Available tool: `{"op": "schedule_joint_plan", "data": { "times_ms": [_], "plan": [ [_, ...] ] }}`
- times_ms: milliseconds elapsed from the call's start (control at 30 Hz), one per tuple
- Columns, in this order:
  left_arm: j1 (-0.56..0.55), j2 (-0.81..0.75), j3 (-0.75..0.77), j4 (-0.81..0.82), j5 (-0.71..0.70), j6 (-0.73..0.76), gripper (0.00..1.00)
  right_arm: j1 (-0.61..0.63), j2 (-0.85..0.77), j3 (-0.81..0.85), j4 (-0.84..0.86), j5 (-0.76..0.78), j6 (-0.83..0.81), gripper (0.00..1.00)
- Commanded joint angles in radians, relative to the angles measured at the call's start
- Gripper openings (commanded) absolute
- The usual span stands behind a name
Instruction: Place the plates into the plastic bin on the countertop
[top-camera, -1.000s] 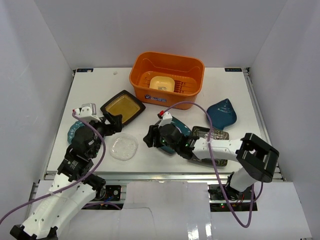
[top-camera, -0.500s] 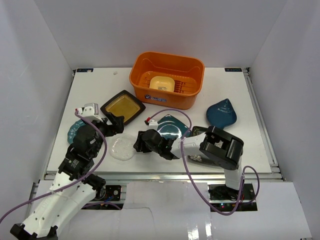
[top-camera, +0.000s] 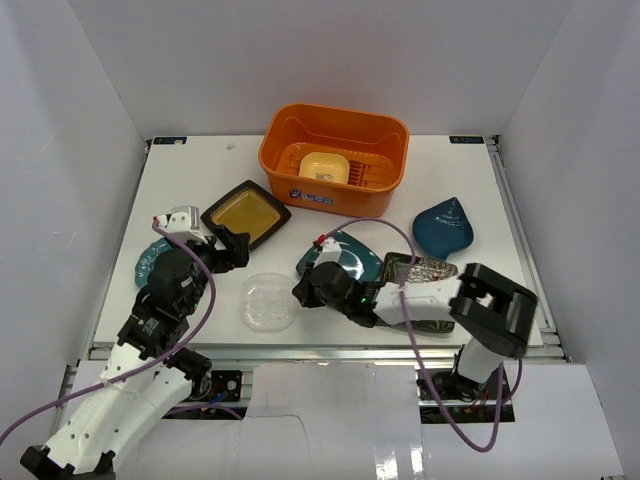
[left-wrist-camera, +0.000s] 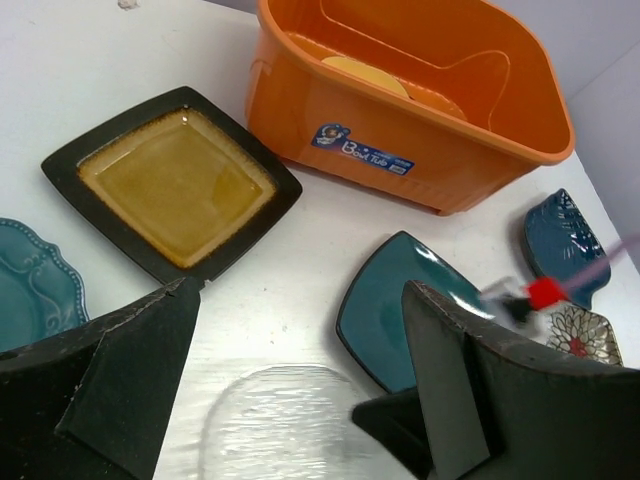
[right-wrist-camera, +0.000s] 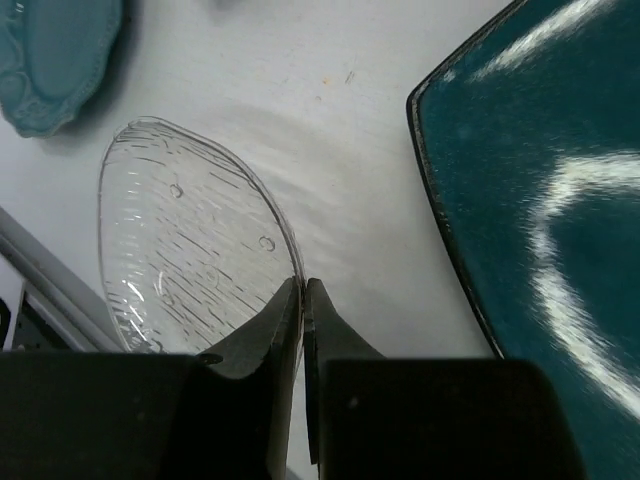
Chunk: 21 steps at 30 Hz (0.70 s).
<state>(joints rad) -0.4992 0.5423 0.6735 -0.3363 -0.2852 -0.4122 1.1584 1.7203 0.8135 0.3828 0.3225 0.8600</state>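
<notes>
Plates lie mostly out on the white desk (top-camera: 200, 170); only the yellow plate (top-camera: 324, 167) sits inside the orange plastic bin (top-camera: 360, 200), flat on its slotted bottom. The bin stands at the far middle of the desk, its label facing the arms. Just in front of it to the left lies the amber plate (top-camera: 245, 213), with the teal scalloped plate (top-camera: 150, 262) nearer the left edge. The teal square plate (top-camera: 345, 255), the black floral plate (top-camera: 425, 268) and the dark blue plate (top-camera: 444, 226) lie to the right. The right pincer (right-wrist-camera: 302, 285) is clenched on the rim of the clear glass plate (right-wrist-camera: 190, 250), near the desk's front edge. The left pincer (left-wrist-camera: 300, 285) hangs released, jaws wide, near the amber plate
</notes>
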Motion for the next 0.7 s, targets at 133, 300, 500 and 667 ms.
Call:
{"op": "schedule_joint_plan", "data": {
  "times_ms": [133, 300, 500, 667],
  "plan": [
    [0.025, -0.087, -0.017, 0.04, -0.083, 0.023, 0.95, -0.156, -0.402, 0.004, -0.045, 0.165, -0.316, 0.08],
    [0.027, -0.007, -0.012, 0.028, 0.055, -0.034, 0.96, -0.351, -0.372, 0.248, -0.071, 0.23, -0.545, 0.08],
    [0.025, 0.184, -0.014, 0.023, 0.384, -0.258, 0.98, -0.575, -0.098, 0.573, -0.078, 0.144, -0.662, 0.08],
    [0.024, 0.26, -0.155, 0.177, 0.544, -0.405, 0.97, -0.683, 0.172, 0.866, -0.249, 0.009, -0.639, 0.08]
  ]
}}
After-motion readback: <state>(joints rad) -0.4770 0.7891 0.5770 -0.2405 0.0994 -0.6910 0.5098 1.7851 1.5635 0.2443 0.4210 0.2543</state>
